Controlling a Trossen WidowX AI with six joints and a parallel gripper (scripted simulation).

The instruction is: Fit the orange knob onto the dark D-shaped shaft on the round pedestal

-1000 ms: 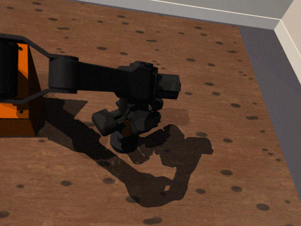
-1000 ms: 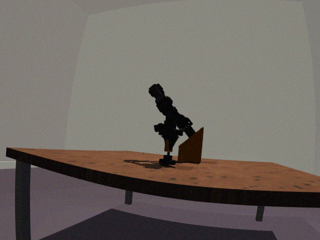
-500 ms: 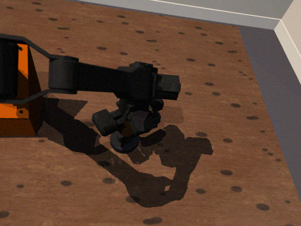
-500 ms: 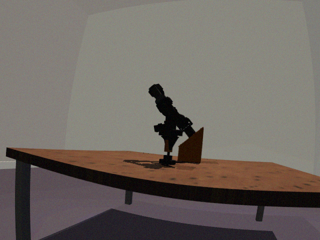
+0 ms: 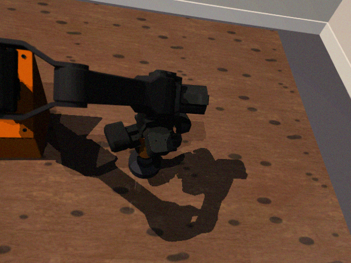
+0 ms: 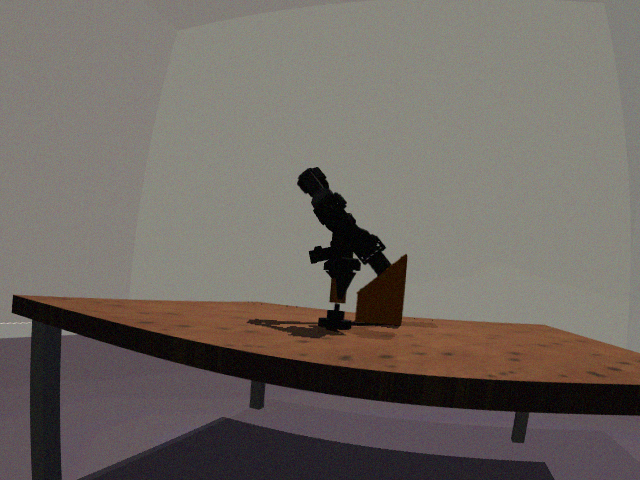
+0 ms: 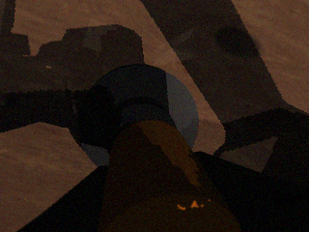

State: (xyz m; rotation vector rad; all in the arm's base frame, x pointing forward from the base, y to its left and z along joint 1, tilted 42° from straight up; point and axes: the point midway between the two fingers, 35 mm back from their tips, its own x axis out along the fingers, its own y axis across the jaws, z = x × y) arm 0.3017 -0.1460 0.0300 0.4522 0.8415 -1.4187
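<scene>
From here I cannot see the knob's hole or its flat side. In the wrist view, the lower frame edge cuts off the orange knob (image 5: 143,148) (image 6: 333,291) (image 7: 150,174). The dark shaft (image 6: 337,306) is too small in the exterior view for me to make out its shape.

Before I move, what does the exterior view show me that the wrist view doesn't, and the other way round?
Only exterior: the bare dark shaft between knob and pedestal, the orange wedge-sided arm base, and the table's grey legs.

Only wrist: the round outline of the pedestal seen from above, with a paler grey-blue patch on its right side.

Both: the orange tapered knob, held in the black gripper, the dark round pedestal and the brown wooden tabletop.
</scene>
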